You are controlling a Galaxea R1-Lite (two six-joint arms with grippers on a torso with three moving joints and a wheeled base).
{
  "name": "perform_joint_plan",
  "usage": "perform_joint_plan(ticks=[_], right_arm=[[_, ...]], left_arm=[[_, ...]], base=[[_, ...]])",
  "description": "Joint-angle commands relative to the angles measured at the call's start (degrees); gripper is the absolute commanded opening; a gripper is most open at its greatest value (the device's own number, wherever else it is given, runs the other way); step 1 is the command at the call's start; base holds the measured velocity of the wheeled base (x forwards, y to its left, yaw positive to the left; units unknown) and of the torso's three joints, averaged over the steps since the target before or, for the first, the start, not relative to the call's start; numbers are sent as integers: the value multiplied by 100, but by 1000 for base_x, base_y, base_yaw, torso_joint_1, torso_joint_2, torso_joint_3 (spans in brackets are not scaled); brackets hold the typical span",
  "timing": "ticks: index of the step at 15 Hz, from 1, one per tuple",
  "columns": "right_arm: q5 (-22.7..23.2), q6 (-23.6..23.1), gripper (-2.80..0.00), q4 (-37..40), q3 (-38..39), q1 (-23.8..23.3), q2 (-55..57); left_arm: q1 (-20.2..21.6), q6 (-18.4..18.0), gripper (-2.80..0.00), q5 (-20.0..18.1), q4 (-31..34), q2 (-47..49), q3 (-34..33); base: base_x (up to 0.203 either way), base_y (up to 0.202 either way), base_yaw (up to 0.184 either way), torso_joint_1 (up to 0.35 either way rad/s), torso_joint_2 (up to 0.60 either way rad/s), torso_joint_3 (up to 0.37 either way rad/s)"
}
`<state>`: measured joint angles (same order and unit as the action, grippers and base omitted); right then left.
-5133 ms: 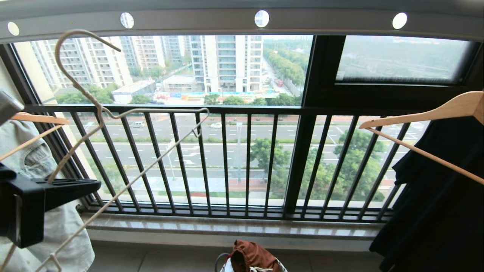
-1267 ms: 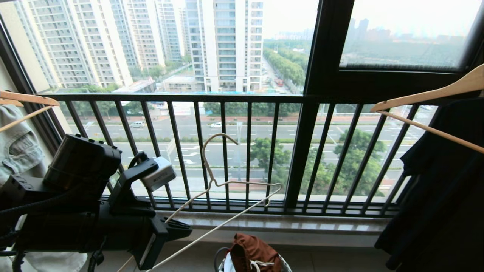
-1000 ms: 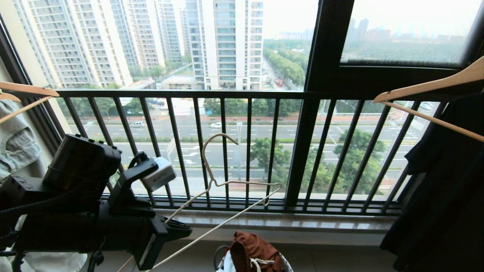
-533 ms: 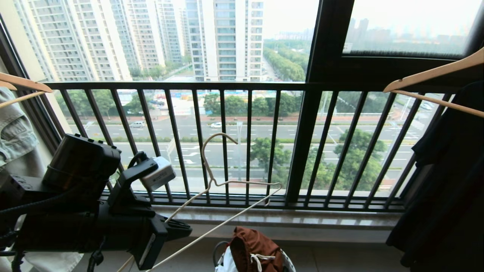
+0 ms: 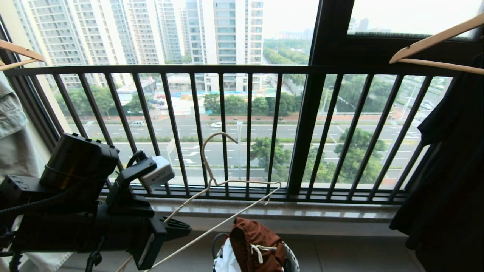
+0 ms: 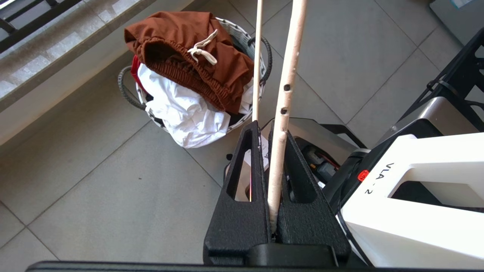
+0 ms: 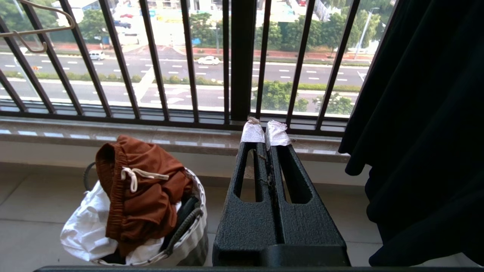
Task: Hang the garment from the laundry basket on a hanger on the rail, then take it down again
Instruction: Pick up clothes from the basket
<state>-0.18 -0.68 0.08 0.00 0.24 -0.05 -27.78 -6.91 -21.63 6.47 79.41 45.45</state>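
The garment (image 5: pixel 257 241), rust-brown shorts with a white drawstring, lies heaped on top of the laundry basket (image 5: pixel 293 261) on the floor below the window. From the left wrist the garment (image 6: pixel 189 56) covers only part of the basket (image 6: pixel 237 33). My left gripper (image 5: pixel 181 228) is shut on the cream wire hanger (image 5: pixel 204 155), which points up and away toward the window bars. Close up, my left gripper (image 6: pixel 270 130) clamps a hanger (image 6: pixel 287 75) wire between its fingers. My right gripper (image 7: pixel 265 132) is shut on nothing, to the right of the garment (image 7: pixel 143 189) and basket (image 7: pixel 193 234). The rail is out of view.
A white cloth (image 6: pixel 181 109) lies under the shorts. A black barred window railing (image 5: pixel 227 70) and stone sill (image 5: pixel 302 213) stand behind the basket. A dark garment (image 5: pixel 446 170) on a wooden hanger (image 5: pixel 435 39) hangs right, pale denim (image 5: pixel 11 113) left.
The head view has sunk: window, railing and hung clothes slid upward and more of the basket shows. Five seconds ago the hanger was held high by the rail; the left arm has since lowered it, the right has kept still.
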Motion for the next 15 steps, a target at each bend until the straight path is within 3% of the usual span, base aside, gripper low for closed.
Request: perform_joint_plan(ticks=[1, 15], right_arm=[[1, -2, -280, 1, -3, 2, 5], [1, -20, -280, 1, 0, 2, 5]], left_arm=[[1, -3, -280, -14, 4, -4, -1], [1, 14, -280, -8, 4, -40, 8]], base=[[0, 0, 0, -223, 538, 311], [0, 0, 0, -184, 496, 309]])
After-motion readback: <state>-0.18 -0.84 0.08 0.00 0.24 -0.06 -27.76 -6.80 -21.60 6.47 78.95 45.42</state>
